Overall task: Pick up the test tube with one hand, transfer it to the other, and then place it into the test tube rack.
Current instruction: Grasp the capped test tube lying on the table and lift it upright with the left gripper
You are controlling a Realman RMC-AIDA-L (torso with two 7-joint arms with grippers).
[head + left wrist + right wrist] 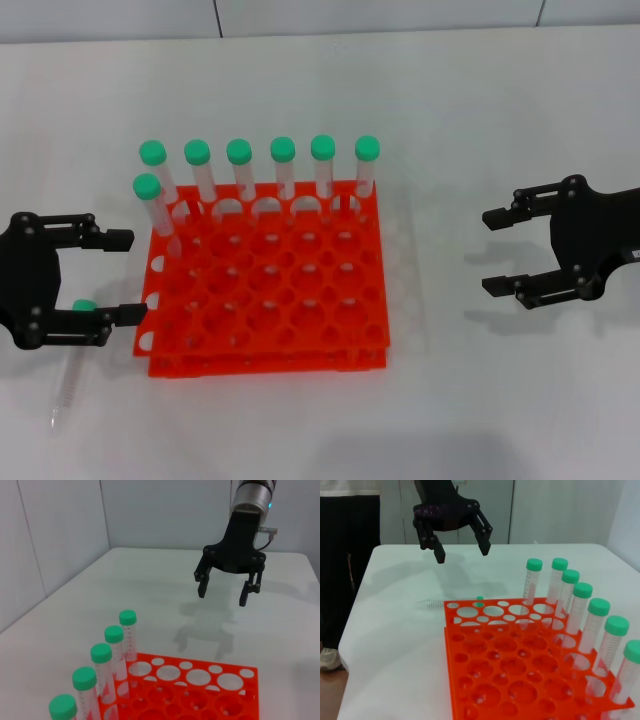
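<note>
Item nearest the head camera: test tube (70, 362), green-capped, lying flat on the white table (470, 130) at 8 o'clock of the test tube rack (265, 290), beside its edge. Left gripper (125, 277): above the tube's cap end, jaws spread, holding nothing. Right gripper (500, 250): at 3 o'clock of the rack, well apart, jaws spread, empty. Seven standing tubes (282, 165) fill the far row and one hole in front of it. Step judged: first pick, not yet made. Next move calls for lowering the left gripper and closing across the tube near its cap.
</note>
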